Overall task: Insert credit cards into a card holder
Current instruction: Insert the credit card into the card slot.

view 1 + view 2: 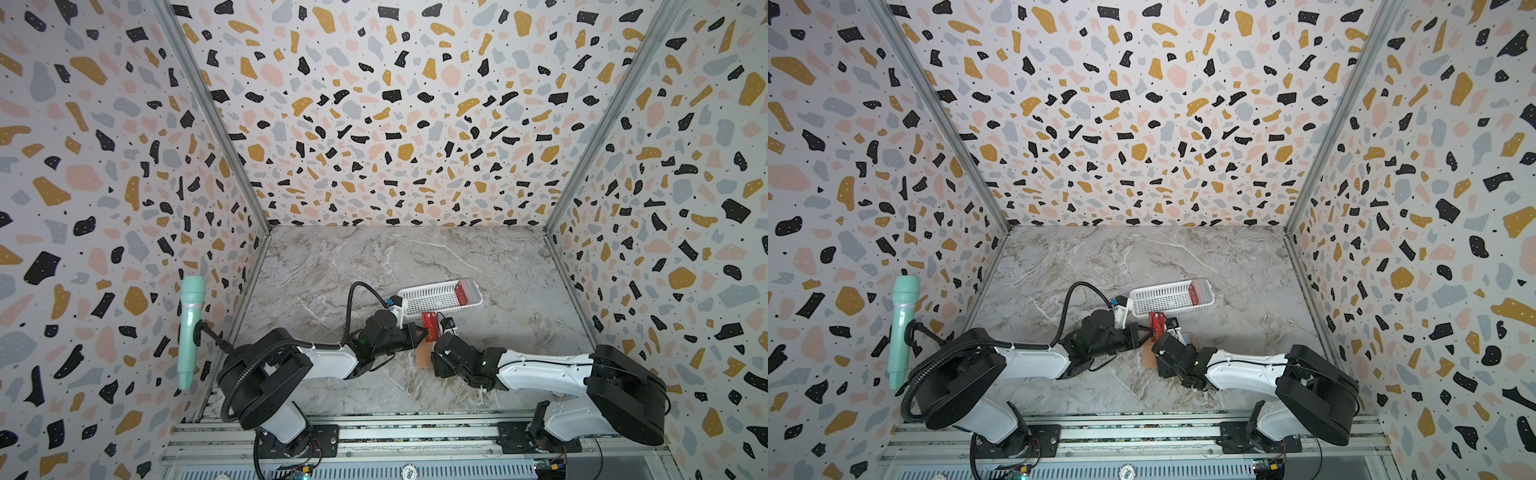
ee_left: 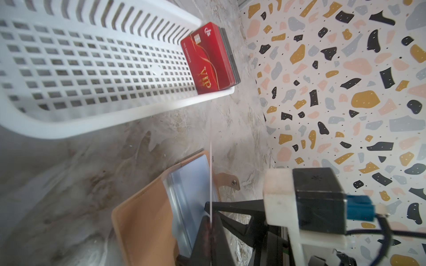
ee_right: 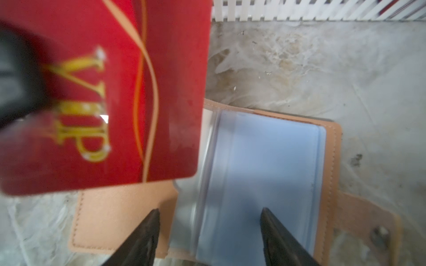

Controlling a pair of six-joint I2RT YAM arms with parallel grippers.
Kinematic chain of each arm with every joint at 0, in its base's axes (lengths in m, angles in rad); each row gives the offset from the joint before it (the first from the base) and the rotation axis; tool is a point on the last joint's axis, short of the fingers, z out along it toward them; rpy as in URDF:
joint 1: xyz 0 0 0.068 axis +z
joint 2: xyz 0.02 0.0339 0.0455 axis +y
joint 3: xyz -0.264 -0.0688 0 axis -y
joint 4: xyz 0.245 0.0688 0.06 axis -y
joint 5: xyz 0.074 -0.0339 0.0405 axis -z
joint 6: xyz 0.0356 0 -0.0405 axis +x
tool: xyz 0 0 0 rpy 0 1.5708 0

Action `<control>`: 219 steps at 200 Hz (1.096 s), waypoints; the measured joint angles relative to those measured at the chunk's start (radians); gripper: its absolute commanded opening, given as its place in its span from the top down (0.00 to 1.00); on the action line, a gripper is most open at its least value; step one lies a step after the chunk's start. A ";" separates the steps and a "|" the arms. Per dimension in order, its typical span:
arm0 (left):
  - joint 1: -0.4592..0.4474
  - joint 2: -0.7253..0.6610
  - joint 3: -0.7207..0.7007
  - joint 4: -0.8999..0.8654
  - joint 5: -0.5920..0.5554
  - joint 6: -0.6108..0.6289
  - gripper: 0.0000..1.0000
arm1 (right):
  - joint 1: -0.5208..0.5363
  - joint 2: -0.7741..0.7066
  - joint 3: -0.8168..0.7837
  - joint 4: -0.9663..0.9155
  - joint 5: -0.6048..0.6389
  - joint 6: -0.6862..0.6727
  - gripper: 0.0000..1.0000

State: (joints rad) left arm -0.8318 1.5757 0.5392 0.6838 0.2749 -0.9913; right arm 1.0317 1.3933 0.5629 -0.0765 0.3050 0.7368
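Observation:
My left gripper (image 2: 211, 218) is shut on one red credit card (image 3: 103, 92) with gold "VIP" lettering. It holds the card on edge just above the card holder (image 3: 265, 172); the card shows as a thin line (image 2: 210, 161) in the left wrist view. The tan card holder (image 1: 424, 354) lies open on the table, its pale blue sleeves facing up. My right gripper (image 3: 209, 210) hangs open over those sleeves with nothing between its fingers. In both top views the held card (image 1: 1156, 325) sits between the two wrists.
A white slotted basket (image 1: 432, 298) stands just behind the grippers, with a stack of red cards (image 2: 208, 57) upright at its right end. A mint-green microphone (image 1: 189, 328) hangs on the left wall. Patterned walls close in three sides of the marble table (image 1: 374, 266).

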 measured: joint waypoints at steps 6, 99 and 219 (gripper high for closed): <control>-0.004 0.005 0.003 -0.006 0.000 -0.001 1.00 | 0.003 0.003 0.002 -0.002 0.005 0.000 0.28; -0.035 0.090 -0.001 0.006 -0.005 -0.073 1.00 | 0.014 -0.097 0.001 -0.032 -0.021 -0.017 0.21; -0.061 0.114 -0.014 0.033 0.002 -0.134 1.00 | -0.253 -0.349 -0.141 -0.065 -0.242 -0.040 0.71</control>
State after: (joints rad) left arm -0.8928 1.6901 0.5251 0.7166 0.2764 -1.1255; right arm 0.7792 1.0443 0.4221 -0.1417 0.0628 0.6964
